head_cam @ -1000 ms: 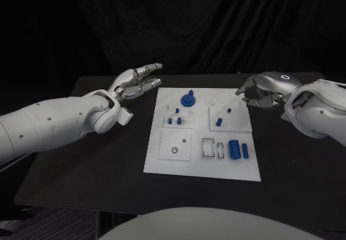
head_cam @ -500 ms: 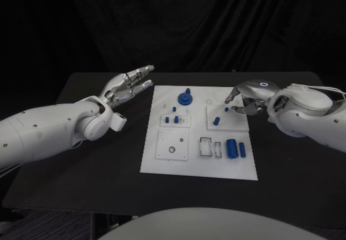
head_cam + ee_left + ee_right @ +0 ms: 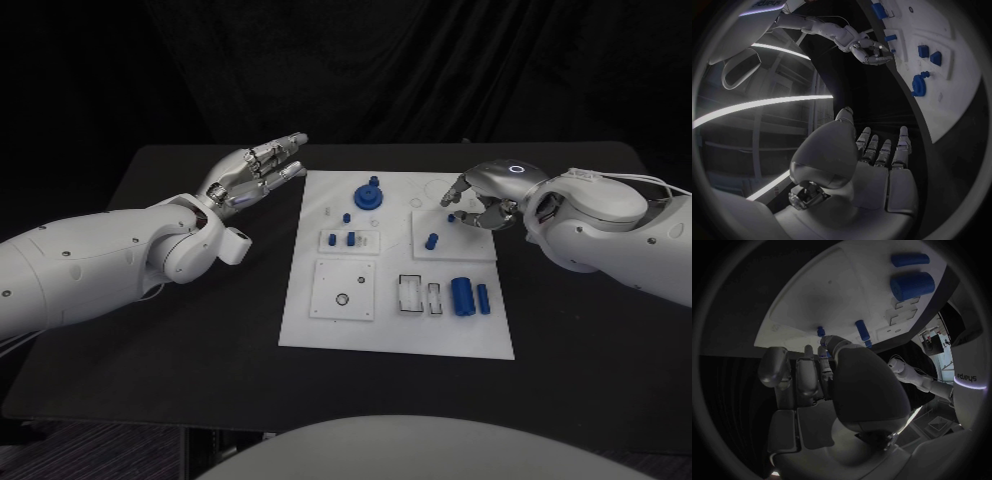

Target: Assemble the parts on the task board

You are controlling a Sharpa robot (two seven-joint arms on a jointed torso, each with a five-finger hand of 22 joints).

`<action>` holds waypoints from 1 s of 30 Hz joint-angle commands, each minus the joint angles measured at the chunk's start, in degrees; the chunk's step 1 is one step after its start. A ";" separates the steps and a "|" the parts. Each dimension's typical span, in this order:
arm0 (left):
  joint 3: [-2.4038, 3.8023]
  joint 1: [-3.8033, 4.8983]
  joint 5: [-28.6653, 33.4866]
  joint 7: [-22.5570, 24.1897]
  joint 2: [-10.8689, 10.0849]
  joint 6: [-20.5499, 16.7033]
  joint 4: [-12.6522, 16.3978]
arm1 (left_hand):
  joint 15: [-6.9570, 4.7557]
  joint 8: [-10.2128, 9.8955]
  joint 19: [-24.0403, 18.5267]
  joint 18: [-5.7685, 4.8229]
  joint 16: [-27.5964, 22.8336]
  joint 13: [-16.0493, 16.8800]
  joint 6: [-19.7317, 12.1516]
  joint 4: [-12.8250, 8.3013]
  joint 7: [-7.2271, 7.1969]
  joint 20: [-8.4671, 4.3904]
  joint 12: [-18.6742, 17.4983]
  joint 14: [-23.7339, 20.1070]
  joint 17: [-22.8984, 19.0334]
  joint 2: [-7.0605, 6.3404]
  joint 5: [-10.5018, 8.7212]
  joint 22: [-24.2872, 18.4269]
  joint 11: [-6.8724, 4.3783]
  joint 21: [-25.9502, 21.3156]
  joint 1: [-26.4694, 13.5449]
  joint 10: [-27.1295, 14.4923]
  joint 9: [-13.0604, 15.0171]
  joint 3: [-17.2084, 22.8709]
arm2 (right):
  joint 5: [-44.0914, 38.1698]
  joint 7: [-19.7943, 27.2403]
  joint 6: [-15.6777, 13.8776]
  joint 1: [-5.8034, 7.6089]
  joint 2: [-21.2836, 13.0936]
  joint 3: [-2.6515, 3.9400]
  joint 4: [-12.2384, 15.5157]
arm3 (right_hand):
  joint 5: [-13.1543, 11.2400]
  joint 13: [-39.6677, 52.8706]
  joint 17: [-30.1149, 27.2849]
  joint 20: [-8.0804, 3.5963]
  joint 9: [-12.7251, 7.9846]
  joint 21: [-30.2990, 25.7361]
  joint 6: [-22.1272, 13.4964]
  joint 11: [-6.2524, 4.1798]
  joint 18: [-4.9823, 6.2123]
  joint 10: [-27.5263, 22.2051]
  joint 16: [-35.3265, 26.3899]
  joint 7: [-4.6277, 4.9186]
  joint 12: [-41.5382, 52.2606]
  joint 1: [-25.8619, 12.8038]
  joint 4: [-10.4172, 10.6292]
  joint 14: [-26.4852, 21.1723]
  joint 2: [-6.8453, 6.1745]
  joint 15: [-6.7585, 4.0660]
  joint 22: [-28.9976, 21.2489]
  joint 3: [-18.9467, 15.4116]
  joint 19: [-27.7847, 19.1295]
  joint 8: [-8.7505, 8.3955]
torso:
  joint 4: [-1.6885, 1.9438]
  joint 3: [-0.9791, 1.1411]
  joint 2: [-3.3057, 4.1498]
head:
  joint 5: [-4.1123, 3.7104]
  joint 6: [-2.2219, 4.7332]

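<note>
The white rectangular task board [image 3: 398, 335] lies at the centre of the black tabletop [image 3: 173, 330].

Parts already standing on the board, as far as can be judged:
- A blue round gear-like part with an upright stem [image 3: 369, 196] at the far middle of the board.
- Two small blue pegs [image 3: 342, 239] on the left middle plate.
- One small blue peg [image 3: 433, 240] on the right middle plate, with a further small blue piece [image 3: 456, 217] just beyond it, close to the right hand.

Parts that appear not yet placed:
- A large blue cylinder [image 3: 463, 296] and a thinner blue cylinder [image 3: 486, 298] lie on their sides at the near right.
- Beside them, two rectangular recesses [image 3: 423, 295] look unfilled.
- The near left plate carries a ring-shaped hole [image 3: 343, 299] with nothing in it.

The task therefore appears to be at an early to middle stage.

Left hand [image 3: 257, 172]: fingers straight and spread, holding nothing, above the tabletop beside the far left edge of the board.

Right hand [image 3: 483, 203]: over the far right part of the board, fingers curled downward near the small blue piece. It pinches nothing.
</note>
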 commanded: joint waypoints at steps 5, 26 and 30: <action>0.05 -0.16 0.34 4.56 0.20 2.17 -0.24 | 0.51 0.02 0.75 0.53 0.29 0.00 0.33 -0.87 -0.37 0.86 0.50 0.72 0.14 0.11 1.25 -0.02 0.93 0.38 1.46 0.14 -0.15 -0.08 | -0.65 0.51 -0.47 -0.36 0.53 0.04 -0.65 | -0.30 -0.53 -0.03 0.08 0.36 0.24 0.68 -0.11 0.31 0.87 0.31 0.13 0.30 -0.96 -0.22 0.49 -0.10 -0.04 8.13 0.66 0.54 0.50 | -0.07 -0.12 -0.09 | 0.08 0.02; 0.05 -0.37 0.34 4.03 0.76 3.32 -0.89 | 1.97 0.07 6.36 0.69 2.58 0.07 0.50 -2.07 -0.63 1.81 0.94 6.74 1.58 0.68 2.73 2.53 2.04 2.46 3.25 0.38 -0.32 0.05 | -0.65 0.70 -0.26 -1.21 0.62 0.05 -1.13 | -0.42 -1.51 0.77 -0.25 1.66 1.62 3.60 -0.54 0.01 4.49 0.87 0.59 1.74 -2.52 -1.33 1.27 -0.21 -0.39 8.53 1.50 1.56 1.88 | 0.03 -0.34 -0.08 | 0.06 0.02; 0.05 -0.42 0.34 3.94 0.95 3.62 -1.06 | 2.13 0.08 6.70 0.65 2.83 0.07 0.54 -2.15 -0.64 1.86 0.97 7.21 1.67 0.74 2.91 2.43 2.16 2.60 3.39 0.44 -0.33 0.08 | -0.65 0.67 -0.15 -1.31 0.65 0.05 -1.21 | -0.43 -1.54 0.87 -0.27 1.76 1.66 3.74 -0.56 0.00 4.73 0.93 0.59 1.85 -2.70 -1.35 1.34 -0.21 -0.41 8.54 1.49 1.61 1.95 | -0.01 -0.35 -0.05 | 0.11 0.02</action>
